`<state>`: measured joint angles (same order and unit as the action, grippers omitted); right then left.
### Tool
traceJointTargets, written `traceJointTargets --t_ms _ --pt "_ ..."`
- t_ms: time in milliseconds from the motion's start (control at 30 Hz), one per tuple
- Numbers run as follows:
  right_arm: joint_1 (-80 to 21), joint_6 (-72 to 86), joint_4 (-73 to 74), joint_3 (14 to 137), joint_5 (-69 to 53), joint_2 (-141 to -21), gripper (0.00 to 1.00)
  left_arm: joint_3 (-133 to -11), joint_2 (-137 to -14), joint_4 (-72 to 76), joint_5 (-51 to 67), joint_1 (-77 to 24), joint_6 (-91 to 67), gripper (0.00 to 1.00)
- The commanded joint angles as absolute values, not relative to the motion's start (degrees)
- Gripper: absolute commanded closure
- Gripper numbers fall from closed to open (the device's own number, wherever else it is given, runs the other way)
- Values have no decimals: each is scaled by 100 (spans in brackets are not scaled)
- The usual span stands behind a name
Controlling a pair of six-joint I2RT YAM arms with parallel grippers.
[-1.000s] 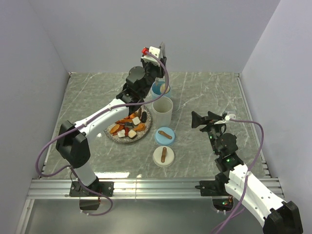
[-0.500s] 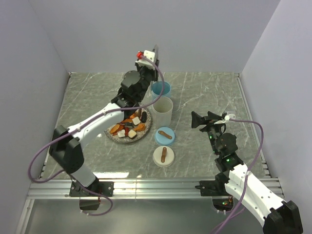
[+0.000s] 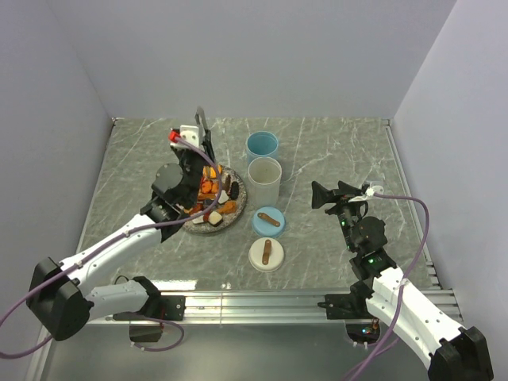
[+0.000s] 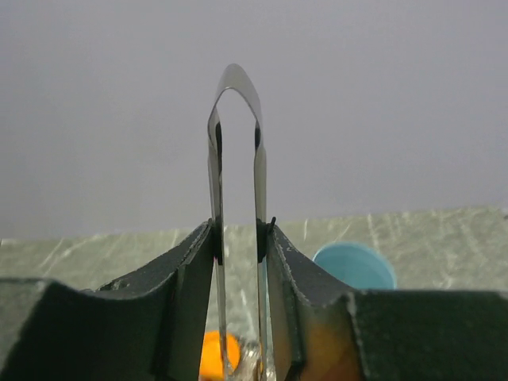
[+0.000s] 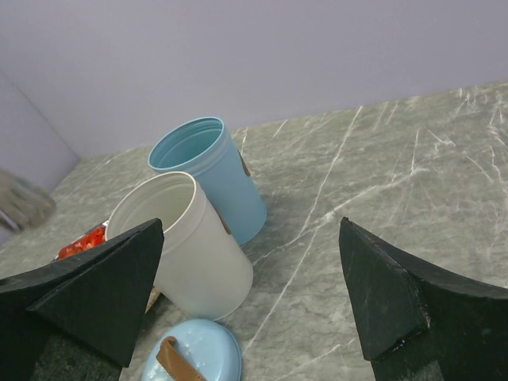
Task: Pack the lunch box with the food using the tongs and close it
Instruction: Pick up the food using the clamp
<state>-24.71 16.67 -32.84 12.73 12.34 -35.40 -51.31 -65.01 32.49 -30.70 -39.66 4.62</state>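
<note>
Nearest the bases, a white lid [image 3: 267, 254] and a blue lid [image 3: 268, 220] lie flat on the table [image 3: 333, 151]. Off to the right, the right gripper [image 3: 327, 194] hangs spread wide, holding nothing. Over the plate [image 3: 208, 228], the left gripper [image 4: 238, 238] clamps the tongs [image 4: 236, 119] upright, tips down at the food [image 3: 226, 206]. Beyond stand the white cup [image 3: 264, 181], then the blue cup [image 3: 262, 145]

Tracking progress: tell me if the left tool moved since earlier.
Yes. The left tool, gripping the tongs, swung left from the blue cup to above the plate.
</note>
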Motion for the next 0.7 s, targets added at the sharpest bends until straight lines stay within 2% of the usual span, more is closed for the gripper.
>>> traceJointTargets --t_ms 0,200,667 --pt "-2435 1608 -3480 1248 1169 -3524 2 -4503 -6364 3690 -3331 -3806 229 63" --pt "-2434 1600 -3489 1274 1143 -3568 2 -3885 -6310 4244 -3103 -3490 176 61" --pt "-2435 1600 -3516 1248 1107 -3551 2 -3981 -7206 4983 -2742 -2980 220 59"
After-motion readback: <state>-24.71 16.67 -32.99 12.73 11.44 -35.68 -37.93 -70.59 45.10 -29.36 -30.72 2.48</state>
